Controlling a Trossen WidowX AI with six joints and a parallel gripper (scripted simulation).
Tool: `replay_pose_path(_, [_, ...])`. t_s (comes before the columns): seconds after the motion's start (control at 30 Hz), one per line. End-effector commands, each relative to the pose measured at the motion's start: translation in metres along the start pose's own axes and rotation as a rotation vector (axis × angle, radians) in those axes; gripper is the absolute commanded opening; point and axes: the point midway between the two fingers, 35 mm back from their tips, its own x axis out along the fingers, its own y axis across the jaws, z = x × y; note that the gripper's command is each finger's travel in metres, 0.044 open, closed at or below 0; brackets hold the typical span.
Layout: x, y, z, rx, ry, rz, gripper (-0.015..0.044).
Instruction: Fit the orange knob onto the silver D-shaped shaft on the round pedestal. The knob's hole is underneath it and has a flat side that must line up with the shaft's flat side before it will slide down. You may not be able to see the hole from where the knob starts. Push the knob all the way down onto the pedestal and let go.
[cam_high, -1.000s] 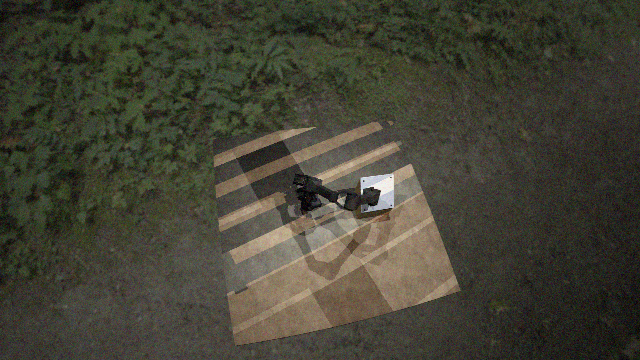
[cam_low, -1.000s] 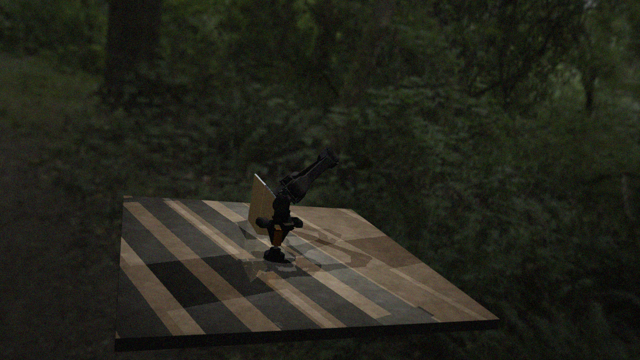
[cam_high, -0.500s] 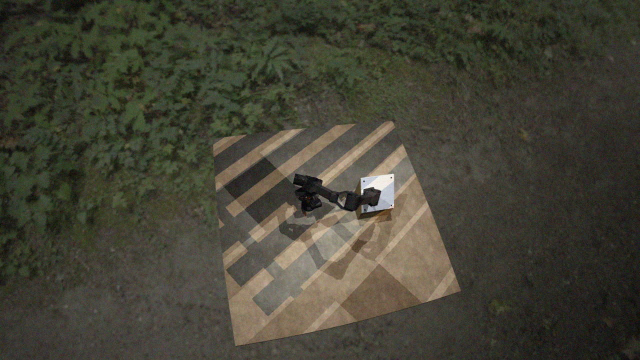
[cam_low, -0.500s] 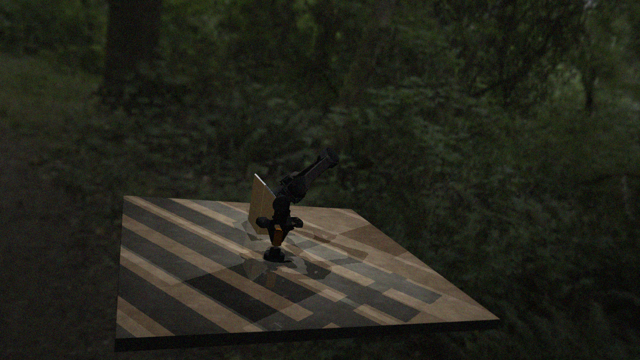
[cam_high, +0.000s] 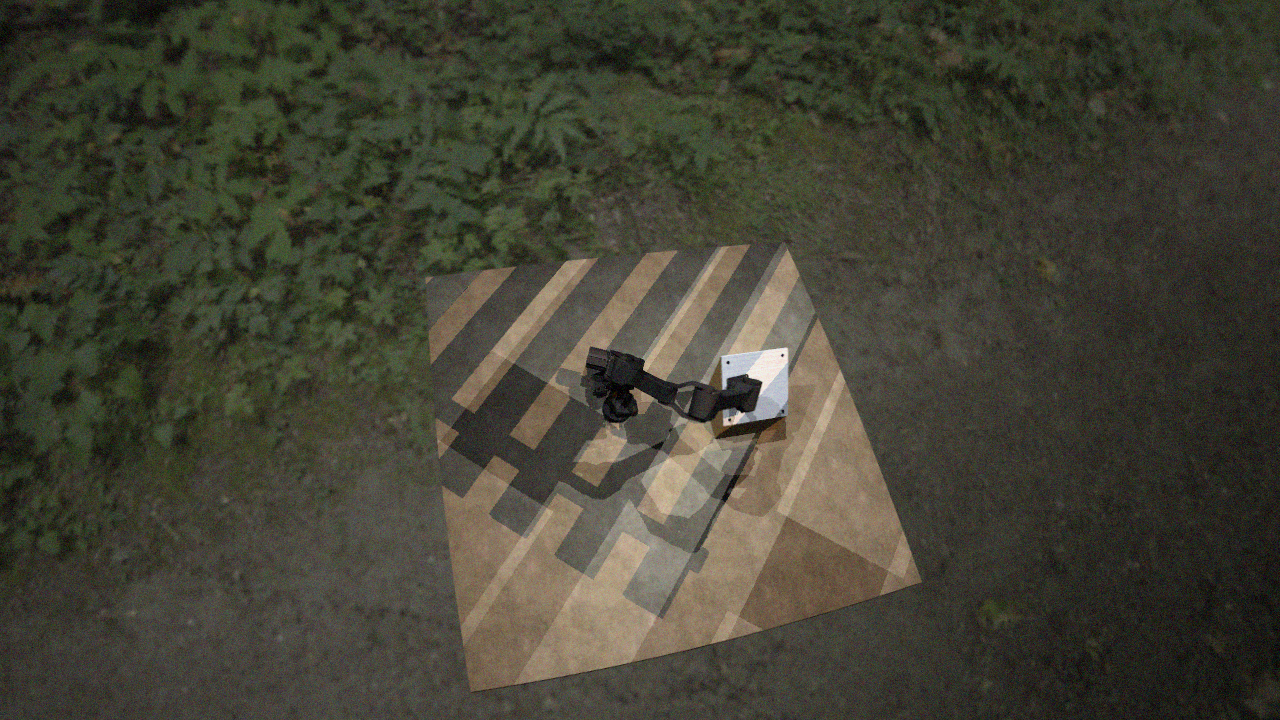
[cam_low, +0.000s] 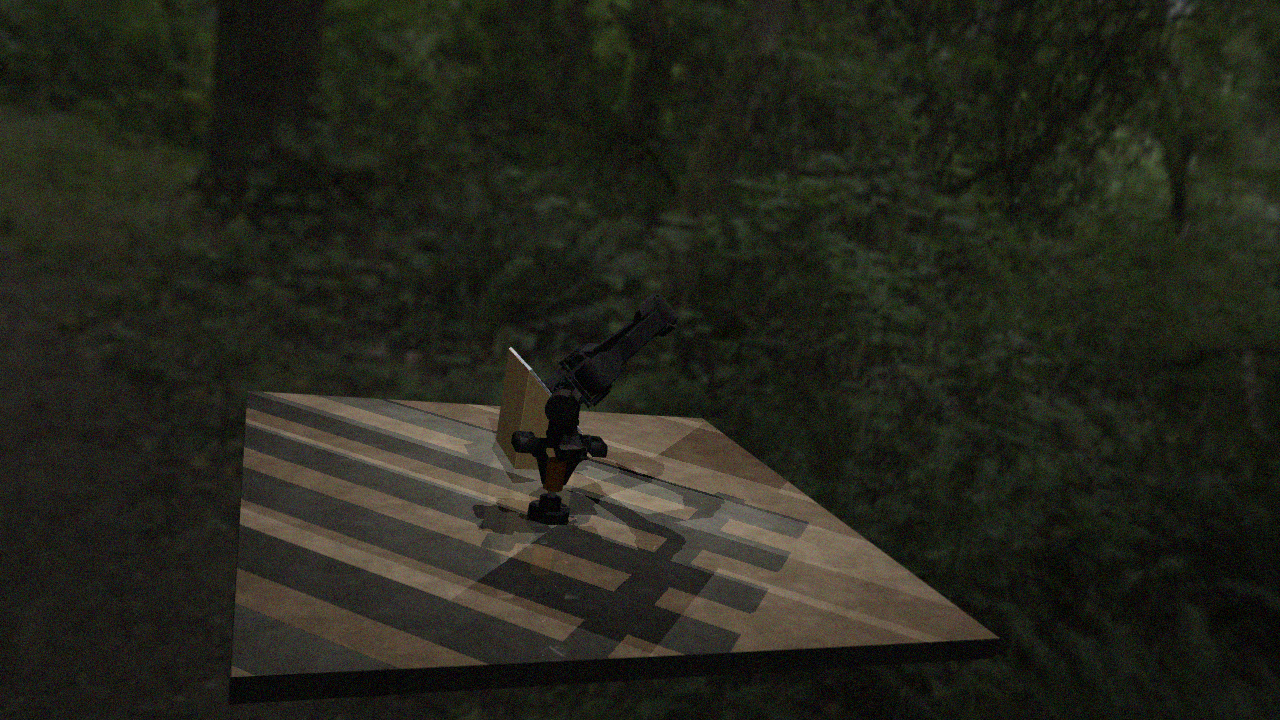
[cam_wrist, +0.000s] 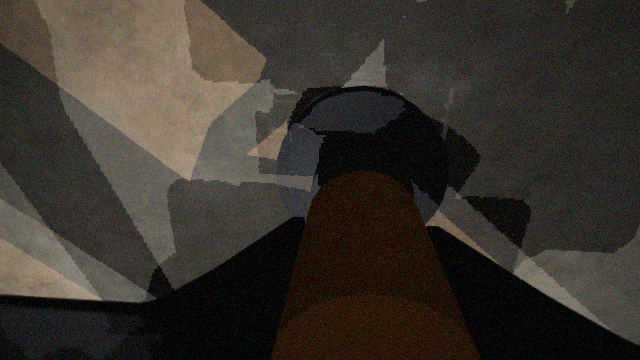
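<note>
Clamped on the orange knob with the gripper, just above the round pedestal (shaft hidden from view).

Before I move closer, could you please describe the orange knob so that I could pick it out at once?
On the striped tabletop, find the wooden block with a white top plate. Near it, the black robot gripper points down above a dark round pedestal. The orange knob is clamped in it, the one orange piece among black parts.
</note>
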Motion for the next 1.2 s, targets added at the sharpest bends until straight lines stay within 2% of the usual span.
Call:
replay_pose_path(0.0, [-0.0001, -0.0009, -0.0001, 0.015, -0.004, -0.002, 0.0000])
replay_pose_path(0.87, [-0.0020, -0.0011, -0.0001, 0.015, -0.004, -0.002, 0.0000])
replay_pose_path(1.17, [-0.0018, -0.0016, 0.0017, 0.224, -0.004, -0.002, 0.0000])
